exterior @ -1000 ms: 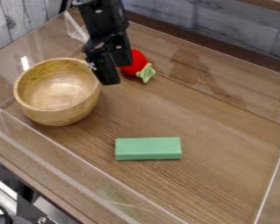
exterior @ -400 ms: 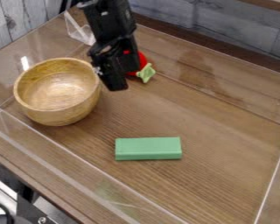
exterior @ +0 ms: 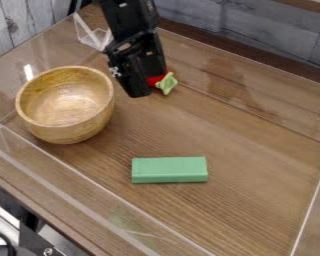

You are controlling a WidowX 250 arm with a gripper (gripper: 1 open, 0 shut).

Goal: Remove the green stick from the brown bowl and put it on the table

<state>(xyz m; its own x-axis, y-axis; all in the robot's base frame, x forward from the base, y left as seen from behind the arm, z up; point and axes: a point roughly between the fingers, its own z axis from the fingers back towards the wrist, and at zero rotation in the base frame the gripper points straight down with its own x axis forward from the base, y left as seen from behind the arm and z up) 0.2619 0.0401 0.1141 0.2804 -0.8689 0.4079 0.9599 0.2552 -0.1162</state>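
The green stick is a flat green block lying on the wooden table, front of centre. The brown bowl is a round wooden bowl at the left, and nothing shows inside it. My black gripper hangs just right of the bowl's rim, pointing steeply down. Its jaws stand open with nothing between them. It is well behind the green stick and apart from it.
A red object with a green tip lies right behind the gripper, partly hidden by it. Clear plastic walls ring the table on all sides. Crumpled clear film sits at the back left.
The gripper has shifted a little to the right and risen slightly, away from the bowl. Bowl and green stick have stayed put.
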